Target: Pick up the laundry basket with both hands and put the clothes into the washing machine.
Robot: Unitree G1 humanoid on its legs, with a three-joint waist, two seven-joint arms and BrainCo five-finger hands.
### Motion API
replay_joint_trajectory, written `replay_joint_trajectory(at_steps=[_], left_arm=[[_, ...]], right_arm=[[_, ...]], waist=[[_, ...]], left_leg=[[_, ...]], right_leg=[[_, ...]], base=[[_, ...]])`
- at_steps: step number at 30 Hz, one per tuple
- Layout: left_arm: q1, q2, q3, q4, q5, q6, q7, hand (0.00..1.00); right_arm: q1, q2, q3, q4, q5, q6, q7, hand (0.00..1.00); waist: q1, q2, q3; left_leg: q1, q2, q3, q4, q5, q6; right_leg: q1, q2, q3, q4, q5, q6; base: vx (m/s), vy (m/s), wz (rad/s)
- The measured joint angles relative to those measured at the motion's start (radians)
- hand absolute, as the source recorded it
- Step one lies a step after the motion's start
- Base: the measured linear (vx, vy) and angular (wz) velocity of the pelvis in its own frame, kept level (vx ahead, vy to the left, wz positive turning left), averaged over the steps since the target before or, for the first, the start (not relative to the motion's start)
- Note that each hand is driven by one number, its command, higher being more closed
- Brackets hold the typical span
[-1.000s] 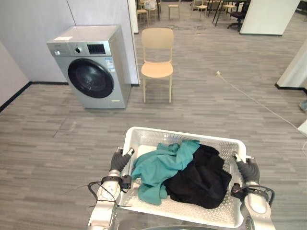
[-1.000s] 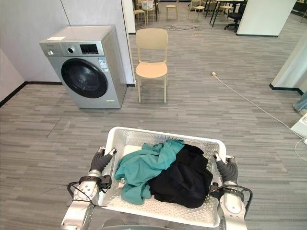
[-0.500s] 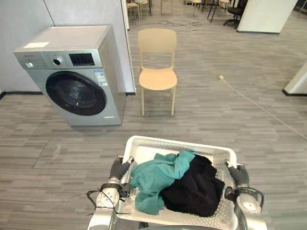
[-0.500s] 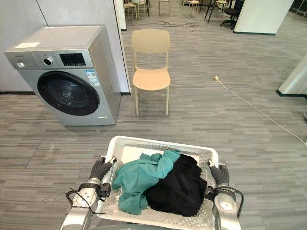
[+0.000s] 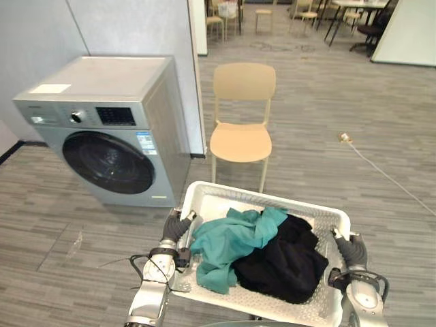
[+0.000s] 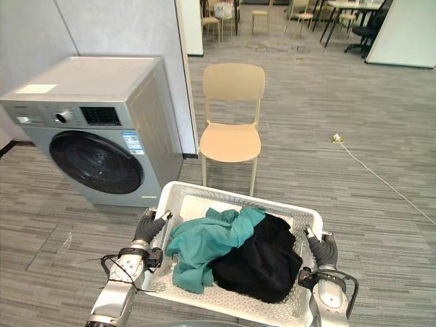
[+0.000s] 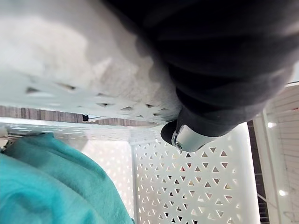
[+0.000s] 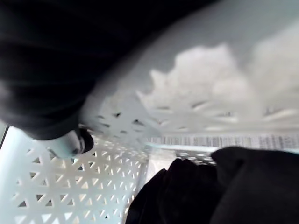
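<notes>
I hold a white perforated laundry basket (image 5: 267,198) in front of me, off the floor. My left hand (image 5: 175,229) is curled over its left rim and my right hand (image 5: 348,249) over its right rim. Inside lie a teal garment (image 5: 231,238) and a black garment (image 5: 287,263), heaped together. In the left wrist view a thumb (image 7: 187,138) hooks over the basket wall (image 7: 210,179) beside the teal cloth (image 7: 46,184). The right wrist view has a thumb (image 8: 70,143) on the rim by the black cloth (image 8: 210,186). The silver washing machine (image 5: 112,109) stands ahead to the left, its round dark door (image 5: 109,162) shut.
A beige chair (image 5: 242,139) stands just beyond the basket, right of the washer and close to the far rim. A white cable with a plug (image 5: 345,137) runs across the floor at right. A wall corner (image 5: 194,68) stands behind the washer. More chairs and tables are far back.
The whole picture has shifted: the washer and the chair now appear larger and nearer, so the camera moved toward them. Both hands keep hold of the basket, and the clothes lie as before.
</notes>
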Motion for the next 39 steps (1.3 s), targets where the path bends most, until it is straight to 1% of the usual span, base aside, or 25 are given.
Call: replay_joint_trajectory(at_steps=[1,4,6,10,12,13,14,16,17,18,20,21,22,23,24,25,26,27,28,30,32,35,36,38,39], left_arm=[[0.001,-0.006,-0.002,0.002,-0.001,0.000,-0.004,1.00],[0.003,-0.005,-0.007,0.018,-0.012,0.000,-0.015,1.00],[0.001,-0.007,-0.010,0.019,-0.018,-0.002,-0.020,1.00],[-0.003,-0.011,-0.013,0.036,-0.022,-0.020,-0.020,1.00],[-0.002,-0.011,-0.031,0.050,-0.019,-0.018,-0.016,1.00],[-0.002,-0.003,-0.043,0.064,-0.019,-0.019,-0.018,1.00],[-0.021,-0.004,-0.054,0.095,-0.013,-0.018,-0.019,1.00],[-0.037,0.001,-0.074,0.097,-0.008,-0.018,-0.022,1.00],[-0.043,0.002,-0.081,0.104,-0.003,-0.018,-0.022,1.00],[-0.053,0.005,-0.082,0.122,-0.006,-0.016,-0.022,1.00],[-0.059,0.015,-0.082,0.128,-0.026,0.004,-0.021,1.00],[-0.059,0.016,-0.082,0.129,-0.036,0.021,-0.021,1.00],[-0.059,0.016,-0.085,0.129,-0.036,0.023,-0.022,1.00],[-0.061,0.016,-0.088,0.128,-0.039,0.020,-0.023,1.00],[-0.064,0.016,-0.087,0.127,-0.042,0.016,-0.021,1.00],[-0.070,0.016,-0.088,0.125,-0.045,0.005,-0.021,1.00],[-0.074,0.018,-0.088,0.123,-0.045,0.002,-0.022,1.00],[-0.072,-0.010,-0.098,0.158,-0.048,0.008,-0.015,1.00],[-0.071,-0.010,-0.096,0.159,-0.048,0.011,-0.011,1.00],[-0.089,-0.014,-0.113,0.158,-0.050,0.009,-0.007,1.00],[-0.098,-0.016,-0.117,0.151,-0.052,0.005,-0.009,1.00],[-0.099,-0.015,-0.154,0.145,-0.063,0.005,-0.011,1.00],[-0.105,-0.015,-0.161,0.138,-0.064,0.006,-0.015,1.00],[-0.124,-0.016,-0.189,0.114,-0.064,0.006,-0.028,1.00],[-0.123,-0.021,-0.193,0.114,-0.067,0.006,-0.031,1.00]], right_arm=[[0.019,-0.006,0.000,-0.021,0.012,0.005,-0.002,1.00],[0.025,0.004,0.001,-0.026,0.031,0.006,-0.031,1.00],[0.028,0.002,0.002,-0.031,0.030,0.007,-0.043,1.00],[0.015,-0.015,0.000,-0.025,0.031,0.008,-0.042,1.00],[0.024,-0.017,-0.009,0.001,0.031,0.012,-0.042,1.00],[0.018,-0.020,-0.019,0.030,0.031,0.010,-0.040,1.00],[0.023,0.001,-0.037,0.044,0.028,0.010,-0.038,1.00],[0.020,0.008,-0.057,0.072,0.029,0.004,-0.038,1.00],[0.008,0.017,-0.068,0.096,0.029,0.003,-0.038,1.00],[-0.005,0.032,-0.077,0.124,0.027,0.003,-0.037,1.00],[-0.008,0.038,-0.074,0.138,0.016,0.003,-0.032,1.00],[0.007,0.043,-0.073,0.135,0.001,0.006,-0.032,1.00],[0.015,0.044,-0.073,0.130,0.001,0.006,-0.032,1.00],[0.030,0.044,-0.074,0.097,0.001,0.006,-0.032,1.00],[0.030,0.044,-0.073,0.082,0.001,0.005,-0.032,1.00],[0.035,0.042,-0.075,0.063,0.001,0.003,-0.033,1.00],[0.042,0.046,-0.074,0.056,0.001,0.003,-0.034,1.00],[0.059,0.027,-0.075,0.061,0.002,0.012,-0.040,1.00],[0.061,0.024,-0.075,0.056,0.001,0.014,-0.040,1.00],[0.085,0.012,-0.090,0.009,0.001,0.014,-0.040,1.00],[0.116,0.018,-0.097,-0.031,0.002,0.008,-0.040,1.00],[0.142,0.043,-0.148,-0.041,0.005,0.007,-0.041,1.00],[0.144,0.055,-0.163,-0.045,0.007,0.007,-0.041,1.00],[0.138,0.075,-0.216,-0.033,0.015,0.003,-0.041,1.00],[0.132,0.074,-0.233,-0.016,0.019,0.000,-0.041,1.00]], waist=[[0.012,0.017,0.000],[0.035,0.005,0.020],[0.052,-0.003,0.015],[0.083,-0.002,0.009],[0.081,-0.002,-0.008],[0.078,-0.030,-0.021],[0.043,-0.060,-0.042],[0.034,-0.091,-0.044],[0.033,-0.103,-0.046],[0.028,-0.108,-0.039],[0.030,-0.095,-0.015],[0.027,-0.065,-0.004],[0.024,-0.054,-0.005],[0.012,-0.025,-0.020],[0.005,-0.018,-0.027],[0.001,-0.035,-0.029],[0.002,-0.053,-0.029],[0.001,-0.011,-0.044],[0.007,-0.014,-0.044],[0.005,-0.018,-0.036],[0.010,-0.016,-0.025],[0.017,-0.020,-0.021],[0.009,-0.024,-0.022],[0.005,-0.046,0.000],[0.006,-0.047,0.002]], left_leg=[[-0.107,0.074,-0.018,0.255,0.148,0.005],[-0.290,0.145,0.000,0.529,0.144,0.058],[-0.376,0.129,0.053,0.476,0.116,0.092],[-0.473,0.038,0.198,-0.040,0.092,0.088],[-0.431,-0.029,0.252,-0.354,0.158,0.012],[-0.411,-0.093,0.238,-0.413,0.202,0.082],[-0.392,-0.151,0.224,-0.395,0.153,0.112],[-0.369,-0.192,0.222,-0.383,0.107,0.124],[-0.348,-0.210,0.225,-0.378,0.071,0.127],[-0.299,-0.229,0.215,-0.385,0.026,0.134],[-0.197,-0.238,0.204,-0.401,-0.031,0.140],[-0.086,-0.237,0.187,-0.464,-0.040,0.134],[-0.050,-0.233,0.175,-0.493,-0.039,0.134],[0.001,-0.210,0.173,-0.528,-0.035,0.126],[0.010,-0.207,0.176,-0.522,-0.036,0.110],[0.035,-0.207,0.178,-0.500,-0.063,0.059],[0.047,-0.210,0.182,-0.486,-0.083,0.028],[0.052,-0.165,0.173,-0.427,-0.101,0.009],[0.037,-0.146,0.177,-0.367,-0.061,-0.015],[-0.034,-0.113,0.181,-0.185,0.083,-0.015],[-0.143,-0.012,0.207,0.092,0.225,0.015],[-0.249,0.083,0.259,0.218,0.160,0.080],[-0.247,0.079,0.273,0.170,0.136,0.076],[-0.217,0.056,0.319,-0.051,0.049,0.037],[-0.200,0.047,0.319,-0.148,0.047,0.030]], right_leg=[[0.063,0.026,-0.031,-0.002,-0.042,-0.031],[0.256,0.039,-0.064,-0.092,-0.100,-0.042],[0.347,0.016,-0.068,-0.171,-0.135,-0.039],[0.470,-0.048,-0.070,-0.255,-0.177,0.021],[0.539,-0.042,-0.058,-0.309,-0.167,0.049],[0.541,-0.062,0.035,-0.259,-0.158,0.066],[0.506,-0.106,0.094,-0.110,-0.097,0.154],[0.451,-0.137,0.143,0.046,-0.005,0.251],[0.398,-0.149,0.171,0.157,0.115,0.327],[0.333,-0.162,0.183,0.285,0.297,0.341],[0.224,-0.156,0.180,0.522,0.207,0.243],[0.155,-0.111,0.160,0.544,0.102,0.175],[0.129,-0.090,0.146,0.505,0.070,0.155],[0.069,-0.043,0.113,0.273,-0.006,0.123],[0.061,-0.035,0.112,0.155,-0.009,0.121],[0.041,-0.023,0.106,-0.080,0.036,0.089],[0.036,-0.019,0.106,-0.167,0.125,0.065],[0.082,0.008,0.076,-0.173,0.112,0.050],[0.111,0.013,0.073,-0.192,0.104,0.034],[0.176,0.017,0.070,-0.240,0.096,0.024],[0.267,0.033,0.067,-0.297,0.085,0.008],[0.354,0.032,0.068,-0.357,0.080,0.001],[0.353,0.028,0.069,-0.361,0.080,0.001],[0.343,0.003,0.093,-0.358,0.052,0.047],[0.329,-0.002,0.097,-0.335,0.043,0.058]], base=[[0.61,-0.201,0.15],[0.53,-0.126,0.18],[0.51,-0.063,0.30],[0.50,0.100,0.12],[0.61,0.159,0.05],[0.76,0.192,0.57],[0.77,0.192,0.72],[0.61,0.124,0.58],[0.54,0.104,0.21],[0.75,0.115,0.04],[0.64,0.051,-0.09],[0.45,-0.003,-0.01],[0.67,-0.027,0.21],[0.55,-0.035,0.32],[0.66,-0.075,0.46],[0.46,-0.086,0.30],[0.59,-0.121,0.35],[0.58,-0.075,0.10],[0.65,-0.094,0.10],[0.48,-0.088,0.02],[0.38,-0.045,-0.13],[0.29,0.056,-0.22],[0.26,0.155,0.09],[0.16,0.196,0.12],[0.05,0.170,-0.06]])
